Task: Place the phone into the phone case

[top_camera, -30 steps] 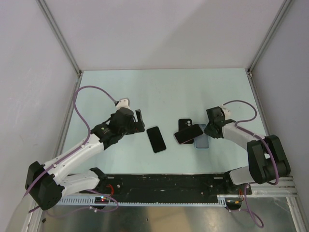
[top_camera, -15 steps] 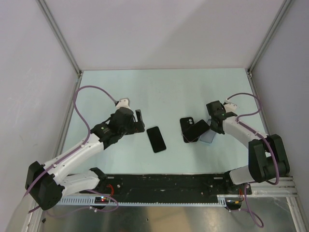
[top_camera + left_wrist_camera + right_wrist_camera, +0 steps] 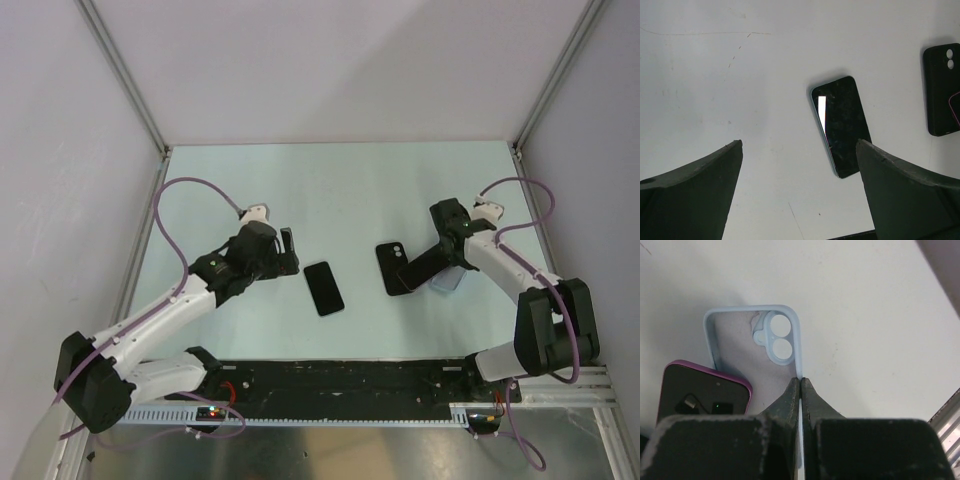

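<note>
**Phone** [image 3: 323, 288]: black, screen up, flat on the counter [image 3: 330, 190]. In the top view its long axis runs 11 to 5. It lies near my left jaws at their 4 o'clock, with nothing between. Those jaws are spread wide and hold nothing. The left arm is much the nearer of the two.

**Case** [image 3: 735, 350]: pale blue, open face up, at 3 o'clock from the phone and well apart from it. My right jaws are pinched tight on its right long wall.

**Pink phone** [image 3: 705, 395]: overlaps the case's left long wall.

**Black piece** [image 3: 392, 268]: two lens holes, lying between phone and case. I cannot tell whether it is a case or a phone back.

**Judgement:** I reckon the left jaws must straddle the phone's short width, squared across that 11-to-5 line.
</note>
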Robot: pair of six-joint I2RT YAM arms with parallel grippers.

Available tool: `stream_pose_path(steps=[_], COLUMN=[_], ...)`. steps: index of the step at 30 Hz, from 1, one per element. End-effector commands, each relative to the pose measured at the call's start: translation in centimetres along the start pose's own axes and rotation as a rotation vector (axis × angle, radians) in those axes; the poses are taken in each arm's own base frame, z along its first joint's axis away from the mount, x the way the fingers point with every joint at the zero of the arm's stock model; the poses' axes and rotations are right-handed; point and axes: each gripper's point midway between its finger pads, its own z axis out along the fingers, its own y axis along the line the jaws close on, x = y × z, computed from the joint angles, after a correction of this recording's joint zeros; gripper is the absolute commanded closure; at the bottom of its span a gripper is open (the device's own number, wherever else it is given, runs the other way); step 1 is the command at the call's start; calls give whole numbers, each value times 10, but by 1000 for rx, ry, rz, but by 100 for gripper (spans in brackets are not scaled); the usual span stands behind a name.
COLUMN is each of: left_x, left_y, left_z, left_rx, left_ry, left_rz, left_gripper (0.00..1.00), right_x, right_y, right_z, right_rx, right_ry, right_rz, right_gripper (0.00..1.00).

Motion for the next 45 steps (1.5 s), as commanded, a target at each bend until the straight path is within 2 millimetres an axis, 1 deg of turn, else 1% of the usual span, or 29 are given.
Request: stream_pose_path(steps=[1,4,6,9,12,14,17,23,26,32,37,42,43,44,45], left_x=[-18,-17,-17,-18,-19,-18,-18,-17,-17,-15,-15,-13,-14,-14,-16], left_y=[-13,-12,-12,-12,-13,-13,-12,-11,-10,-7,-6,-5,-4,-3,-1], left_z=[-6,-6,-5,-5,-6,-6,-6,-6,-6,-5,-5,-4,-5,-5,-6], left_rx=[36,34,34,34,36,35,34,33,27,18,15,13,13,11,6], left_ry=[-31,-29,-29,-31,-34,-33,-34,-31,-32,-27,-26,-23,-25,-27,-34], left_rz=[-31,-33,-32,-33,-36,-36,-36,-34,-32,-35,-37,-37,-37,-38,-43], left_gripper=[2,2,2,2,2,2,2,2,2,2,2,2,2,2,2], right_x=[-37,-42,-45,-43,-39,-39,-40,-50,-63,-80,-84,-86,-85,-84,-82], right_y=[-9,1,15,40,55,54,45,18,7,0,0,11,20,26,43], right_z=[-19,-25,-30,-38,-40,-36,-28,-17,-25,-39,-43,-39,-38,-41,-43], right_rx=[56,49,19,-28,0,63,149,293,360,415,423,361,316,264,173], right_ry=[-134,-161,-181,-206,-228,-230,-216,-203,-235,-294,-302,-264,-257,-251,-238], right_rz=[28,-10,-45,-109,-185,-218,-240,-233,-225,-207,-203,-199,-180,-198,-182], right_gripper=[100,100,100,100,100,100,100,100,100,100,100,100,100,100,100])
